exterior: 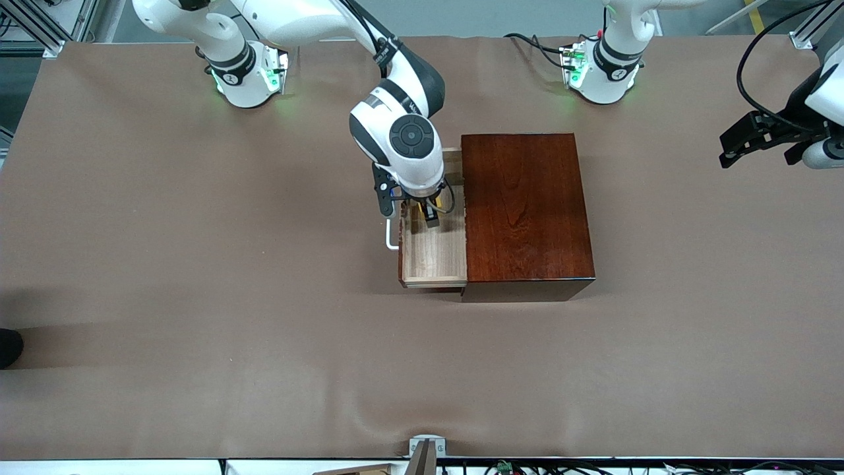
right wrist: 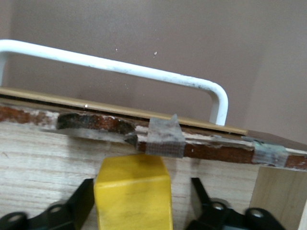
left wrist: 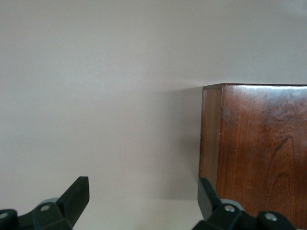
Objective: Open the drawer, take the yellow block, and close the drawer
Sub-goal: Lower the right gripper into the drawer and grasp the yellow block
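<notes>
The drawer (exterior: pixel 432 254) stands pulled out of the dark wooden box (exterior: pixel 524 208), toward the right arm's end of the table, pale floor showing. The right gripper (exterior: pixel 425 214) is down inside it, just beside the front panel and its white handle (right wrist: pixel 120 64). In the right wrist view the yellow block (right wrist: pixel 133 194) sits on the drawer floor between the two fingers (right wrist: pixel 79 201), with a small gap on each side, so the jaws look almost fully open and not quite gripping, though contact is hard to judge. The left gripper (exterior: pixel 768 138) waits in the air at the left arm's end, well apart from the box, its jaws spread wide and holding nothing.
</notes>
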You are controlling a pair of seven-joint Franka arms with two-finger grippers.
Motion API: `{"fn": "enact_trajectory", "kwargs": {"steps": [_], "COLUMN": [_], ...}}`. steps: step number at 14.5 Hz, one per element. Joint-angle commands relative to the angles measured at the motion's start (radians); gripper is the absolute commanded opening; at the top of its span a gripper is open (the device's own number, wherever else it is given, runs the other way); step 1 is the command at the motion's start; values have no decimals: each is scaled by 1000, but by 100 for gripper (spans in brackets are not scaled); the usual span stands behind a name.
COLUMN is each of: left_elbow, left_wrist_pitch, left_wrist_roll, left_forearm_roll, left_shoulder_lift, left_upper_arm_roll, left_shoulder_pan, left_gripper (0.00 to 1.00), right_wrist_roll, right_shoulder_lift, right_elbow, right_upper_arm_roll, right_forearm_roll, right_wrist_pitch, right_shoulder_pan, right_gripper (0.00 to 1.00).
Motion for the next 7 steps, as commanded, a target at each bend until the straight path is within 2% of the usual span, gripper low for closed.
{"fn": "enact_trajectory", "kwargs": {"steps": [1,7], "left_elbow": [-7,-8], "left_wrist_pitch": [-1,-2], "left_wrist_roll": [24,22], "left_forearm_roll": [11,11], "left_shoulder_lift": [-21,-28], "left_upper_arm_roll": [-11,-11], "left_shoulder_pan": [12,6], "left_gripper": [100,100], "right_wrist_roll": [26,25], "right_shoulder_lift": [-12,-11], "right_elbow": [3,43], "right_upper_arm_roll": [-10,-12], "right_forearm_roll": [8,5], "right_wrist_pitch": [1,-2], "right_shoulder_pan": [0,-5], "right_gripper": [0,0]}}
